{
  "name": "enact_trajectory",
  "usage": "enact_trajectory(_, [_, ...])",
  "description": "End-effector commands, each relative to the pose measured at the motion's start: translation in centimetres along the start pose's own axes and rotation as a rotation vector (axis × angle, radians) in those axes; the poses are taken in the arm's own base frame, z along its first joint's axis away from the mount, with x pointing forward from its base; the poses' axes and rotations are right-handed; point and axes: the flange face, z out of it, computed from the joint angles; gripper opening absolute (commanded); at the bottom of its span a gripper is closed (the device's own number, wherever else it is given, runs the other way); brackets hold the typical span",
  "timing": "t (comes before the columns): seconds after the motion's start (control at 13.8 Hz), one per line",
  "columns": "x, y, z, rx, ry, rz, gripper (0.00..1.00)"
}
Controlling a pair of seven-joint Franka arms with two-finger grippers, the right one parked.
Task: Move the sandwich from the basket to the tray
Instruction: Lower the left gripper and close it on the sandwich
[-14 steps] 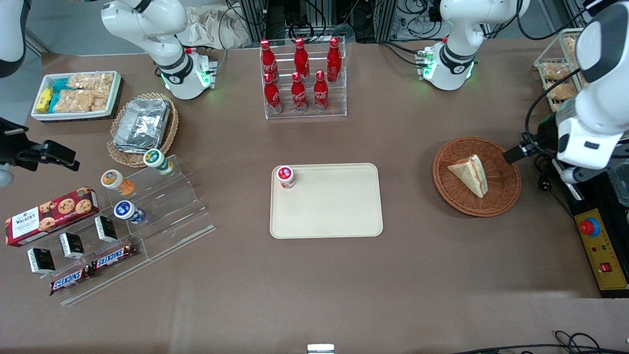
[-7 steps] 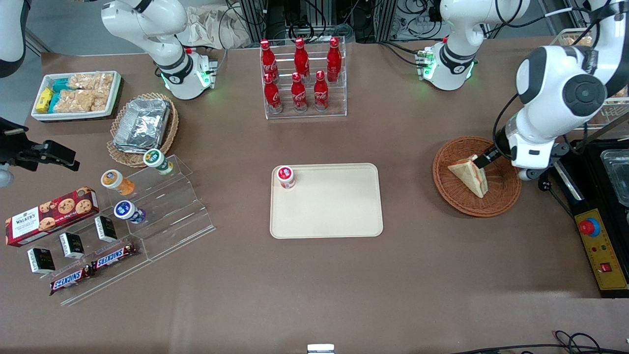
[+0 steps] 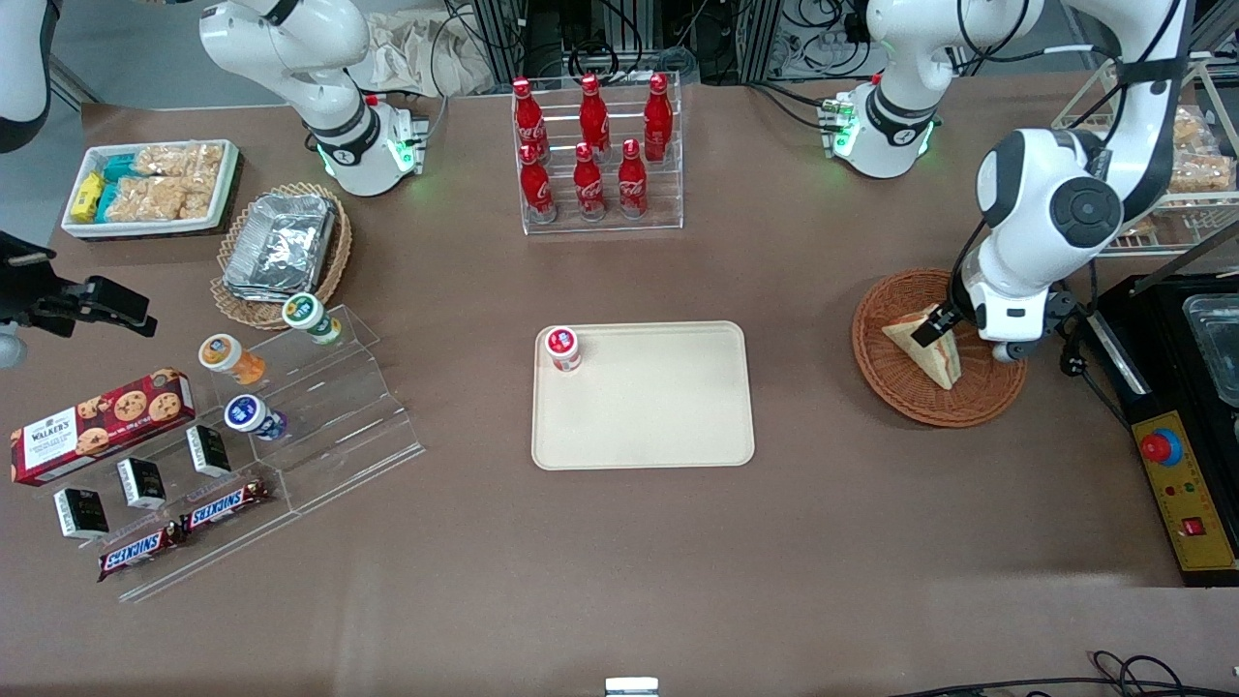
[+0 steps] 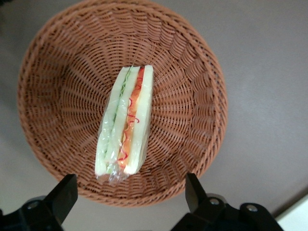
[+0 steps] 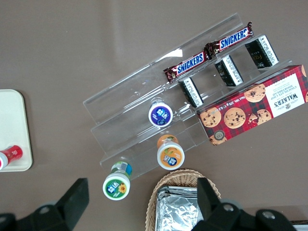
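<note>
The sandwich [image 4: 125, 122] lies on edge in the basket [image 4: 202, 96], directly below the empty gripper [image 4: 130, 197], whose fingers are spread wide apart, straddling its long axis crosswise.

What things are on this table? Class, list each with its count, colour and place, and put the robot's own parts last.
sandwich: 1, white bread with red, orange and green filling, in the basket
basket: 1, reddish-brown wicker, toward the working arm's end
tray: 1, beige, mid-table
red-lidded cup: 1, on a tray corner
cola bottles: 6, red, in a clear rack
foil containers: silver stack, in a tan basket
snack bin: 1, white, toward the parked arm's end
yogurt cups: 3, green, orange, blue lids, on the clear stand
cookie box: 1, red
Snickers bars: 2, brown
gripper: 1, black, open above the sandwich
</note>
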Motion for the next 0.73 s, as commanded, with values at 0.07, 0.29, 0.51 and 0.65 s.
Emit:
enact_trajectory(0.07, [-0.9,-1.5,3.4,-0.009,0.021,-0.022,1.0])
enact_trajectory(0.29, [-0.1,-2.3,5.6,-0.004,0.032,-0.024,1.0])
enact_trajectory(0.51, [1.0,-2.7,8.4,-0.017,0.044,-0.036,0.99])
enact_trajectory(0.65, [1.3,-2.7,9.0,-0.021,0.045,-0.046,0.42])
